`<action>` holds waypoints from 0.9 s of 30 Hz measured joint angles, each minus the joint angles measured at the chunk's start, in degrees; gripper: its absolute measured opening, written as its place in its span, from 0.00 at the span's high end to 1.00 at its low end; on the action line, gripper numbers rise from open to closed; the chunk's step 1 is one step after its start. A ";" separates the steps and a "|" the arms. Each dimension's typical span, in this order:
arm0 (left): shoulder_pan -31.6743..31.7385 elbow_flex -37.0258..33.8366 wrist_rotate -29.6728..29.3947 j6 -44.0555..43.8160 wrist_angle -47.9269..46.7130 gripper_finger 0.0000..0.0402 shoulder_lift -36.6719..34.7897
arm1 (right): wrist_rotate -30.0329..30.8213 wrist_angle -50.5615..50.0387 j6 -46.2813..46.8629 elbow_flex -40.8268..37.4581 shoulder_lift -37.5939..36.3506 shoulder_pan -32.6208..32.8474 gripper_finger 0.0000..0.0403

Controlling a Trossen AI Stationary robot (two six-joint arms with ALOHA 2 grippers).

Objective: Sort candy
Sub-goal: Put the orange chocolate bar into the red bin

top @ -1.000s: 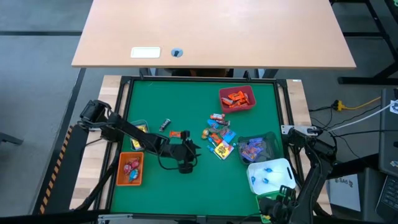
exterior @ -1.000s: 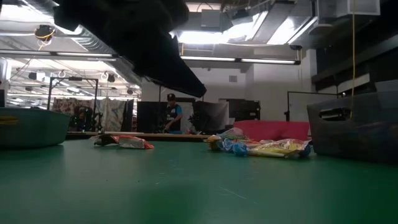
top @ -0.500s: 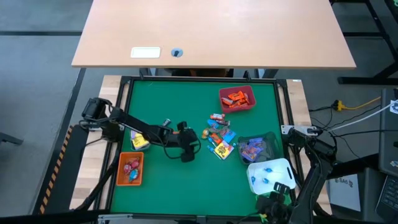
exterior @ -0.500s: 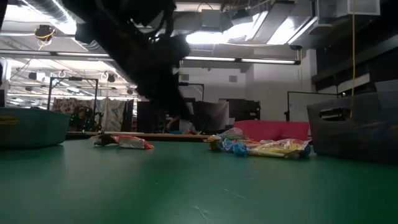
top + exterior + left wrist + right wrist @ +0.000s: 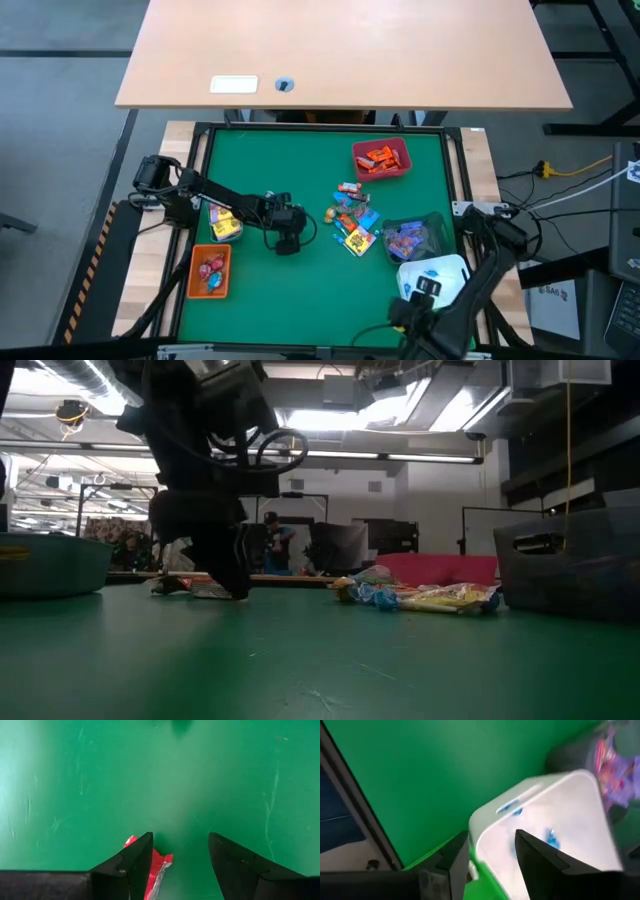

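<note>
In the left wrist view my left gripper (image 5: 180, 837) is open and pointing down at the green mat. A red-wrapped candy (image 5: 156, 865) lies flat on the mat by one finger (image 5: 135, 862), partly hidden behind it. From above, this gripper (image 5: 286, 240) is left of the loose candy pile (image 5: 352, 222). In the low view it (image 5: 236, 575) reaches almost to the mat. My right gripper (image 5: 492, 835) is open with nothing between its fingers. It hangs over the near corner of the white bin (image 5: 555, 820), which holds blue candies (image 5: 551, 839). My left gripper has one finger right beside the red candy's edge (image 5: 162, 860), coming from above. The finger hides the spot, so I cannot tell whether it touches. The candy lies flat on the mat.
A red bin (image 5: 381, 158) with orange candies stands near the far edge of the mat. A dark clear bin (image 5: 412, 238) with purple and pink candies stands beside the white bin (image 5: 450, 268). An orange bin (image 5: 210, 272) and a small bin with yellow candy (image 5: 222, 222) stand on the left.
My left gripper has moved toward the table's far left, tipped steeply downward and sunk close to the mat, over the spot where the orange-red candy lay. My right gripper has swung toward the table's left along the near edge, by the white bin.
</note>
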 joint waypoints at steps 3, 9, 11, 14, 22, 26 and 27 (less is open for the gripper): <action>-0.10 0.39 0.02 3.67 0.18 0.54 0.00 | -0.01 0.00 -4.38 0.00 0.00 -1.99 0.61; -0.18 3.91 -1.53 7.89 -3.48 0.54 0.00 | 0.02 0.00 -11.57 0.00 0.00 -5.72 0.61; -0.18 5.59 -3.03 8.13 -7.52 0.54 0.00 | 0.01 0.00 -14.24 0.00 0.00 -6.78 0.61; -0.15 7.52 -4.06 8.16 -14.06 0.54 0.00 | 0.03 0.01 -18.43 0.00 0.00 -8.31 0.61; 0.50 7.91 -3.97 8.10 -25.31 0.55 0.00 | 6.31 -0.15 -26.82 0.00 0.00 -10.26 0.61; 1.81 7.40 -3.85 7.89 -24.86 0.55 0.00 | 9.25 -0.17 -28.07 0.00 0.00 -10.51 0.61; 2.28 6.99 -3.74 7.87 -24.45 0.55 0.00 | 9.80 -0.17 -28.07 0.00 0.00 -10.51 0.61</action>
